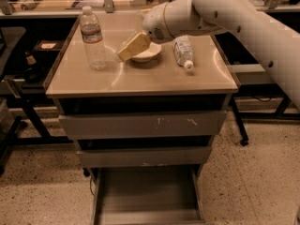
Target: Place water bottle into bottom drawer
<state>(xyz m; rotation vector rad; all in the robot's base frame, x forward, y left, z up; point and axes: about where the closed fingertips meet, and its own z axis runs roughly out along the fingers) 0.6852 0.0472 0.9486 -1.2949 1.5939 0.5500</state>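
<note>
The water bottle [92, 39] stands upright on the left part of the cabinet top, tall, clear and ribbed, with a white cap and a pale label band near its top. My gripper [124, 53], tan at the end of the white arm [187, 13], hangs low over the left rim of a white bowl, a short way right of the water bottle and apart from it. It holds nothing that I can see. The bottom drawer [147, 196] is pulled out below, a long grey tray with a bare floor.
A white bowl [149, 55] sits mid-top, partly under the gripper. A shorter, fatter bottle [183, 50] lies on its side at the right. The top drawer [140, 124] with white scratches and the middle drawer [143, 156] are closed. Dark tables flank the cabinet.
</note>
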